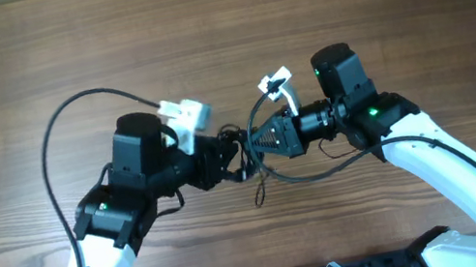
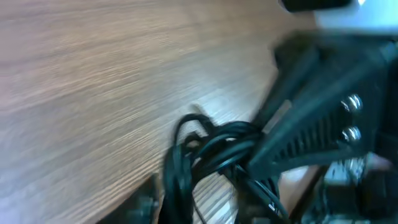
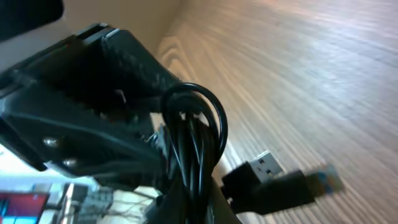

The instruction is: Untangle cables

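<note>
**Cable bunch caught between both hands, right hand as anchor**

Right wrist view. Nearest the lens are the cables [image 3: 193, 143]: several thin black strands bundled and arched into a loop. They run down out of frame toward the fingertips of the right hand [image 1: 255, 141]. That hand is closed. I judge it to be clamped on the strands, since they rise straight from where its fingers meet. A USB plug [image 3: 267, 173] trails off to one side of this hand, well above the tabletop [image 3: 298, 74]. Directly ahead, touching the loop, is the ribbed black left hand [image 3: 118, 93].

Left wrist view. Blurred. The bunch sits just ahead of the left hand, with the right hand pressed against it from the far side. The left hand's own fingers barely show, so I cannot tell whether it is open or gripping.

Overhead. The hands meet tip to tip with the bunch between them. A loose tail [image 1: 258, 189] drops from the bunch on the operator side of both hands.

Reasoning: one hand pinning the bunch gives the other a fixed point to draw a single strand against.

Risk: if the pinning hand holds every strand at once, pulling would tighten the knot rather than open it.
</note>
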Robot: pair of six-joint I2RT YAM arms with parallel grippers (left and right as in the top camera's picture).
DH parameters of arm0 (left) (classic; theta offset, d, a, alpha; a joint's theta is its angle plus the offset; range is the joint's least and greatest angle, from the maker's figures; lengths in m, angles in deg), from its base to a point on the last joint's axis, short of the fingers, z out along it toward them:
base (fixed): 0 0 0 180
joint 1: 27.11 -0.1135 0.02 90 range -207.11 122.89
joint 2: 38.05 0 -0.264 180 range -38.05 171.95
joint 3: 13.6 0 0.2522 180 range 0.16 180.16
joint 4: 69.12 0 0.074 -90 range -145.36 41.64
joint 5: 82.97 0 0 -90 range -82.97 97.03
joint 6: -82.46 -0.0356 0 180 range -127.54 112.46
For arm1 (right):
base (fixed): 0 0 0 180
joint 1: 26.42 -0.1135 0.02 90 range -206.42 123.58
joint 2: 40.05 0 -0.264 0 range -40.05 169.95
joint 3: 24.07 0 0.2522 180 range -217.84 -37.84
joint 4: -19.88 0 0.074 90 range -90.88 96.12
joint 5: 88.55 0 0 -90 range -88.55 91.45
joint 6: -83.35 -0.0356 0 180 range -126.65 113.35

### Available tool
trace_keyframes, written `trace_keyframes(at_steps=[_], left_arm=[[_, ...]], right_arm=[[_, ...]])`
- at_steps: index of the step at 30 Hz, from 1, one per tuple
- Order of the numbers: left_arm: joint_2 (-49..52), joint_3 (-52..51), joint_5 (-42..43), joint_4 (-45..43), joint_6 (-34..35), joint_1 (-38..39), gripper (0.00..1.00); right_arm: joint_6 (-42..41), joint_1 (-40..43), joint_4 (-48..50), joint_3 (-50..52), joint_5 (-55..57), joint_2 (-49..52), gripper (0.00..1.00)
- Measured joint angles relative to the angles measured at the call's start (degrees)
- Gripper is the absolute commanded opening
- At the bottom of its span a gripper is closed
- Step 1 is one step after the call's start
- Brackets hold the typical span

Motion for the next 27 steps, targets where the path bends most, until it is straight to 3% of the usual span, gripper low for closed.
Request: trace_keyframes(at_steps=[1, 6, 8, 13, 14, 15, 17, 19, 22, 24, 27], left_arm=[[-0.2, 0.0, -0.9, 0.3, 2.7, -0.8, 1.00], [-1.0, 0.1, -4.9, 6.5, 30.3, -5.0, 1.00], [-1.0, 0.1, -5.2, 7.1, 39.2, -4.9, 0.78], [0.3, 0.1, -5.2, 6.5, 50.4, -0.5, 0.51], [1.0, 0.1, -5.3, 6.1, 51.6, 0.7, 0.49], [1.2, 0.1, -5.7, 6.0, 52.3, 1.2, 0.40], [2.6, 0.2, -7.8, 5.6, 55.0, 2.8, 0.04], [4.6, 0.4, -8.4, 4.6, 56.6, 3.7, 0.04], [5.3, 0.6, -11.5, 4.7, 55.9, 4.0, 0.04], [5.4, 0.6, -15.5, 5.3, 54.1, 4.0, 0.04], [4.7, 0.6, -20.5, 6.1, 48.7, 3.9, 0.04]], right_arm=[[-0.4, 0.0, 0.4, 0.0, 0.4, 0.0, 0.04], [-5.5, 0.0, 6.3, 0.1, 3.4, 0.0, 0.04], [-7.3, 0.0, 8.1, 0.1, 3.8, 0.0, 0.04], [-10.7, 0.0, 9.0, 0.1, 4.1, 0.0, 0.04], [-11.0, 0.0, 9.0, 0.1, 4.1, 0.0, 0.04], [-11.4, 0.0, 9.0, 0.1, 4.1, 0.0, 0.04], [-11.8, 0.0, 8.9, 0.2, 4.1, 0.0, 0.04], [-12.2, -0.3, 8.7, 0.3, 4.1, 0.1, 0.16], [-12.2, -0.3, 8.9, 0.4, 4.1, 0.1, 0.62], [-12.1, -0.3, 8.8, 0.4, 4.0, 0.1, 0.67], [-11.8, -0.3, 8.3, 0.4, 4.1, 0.1, 0.64]])
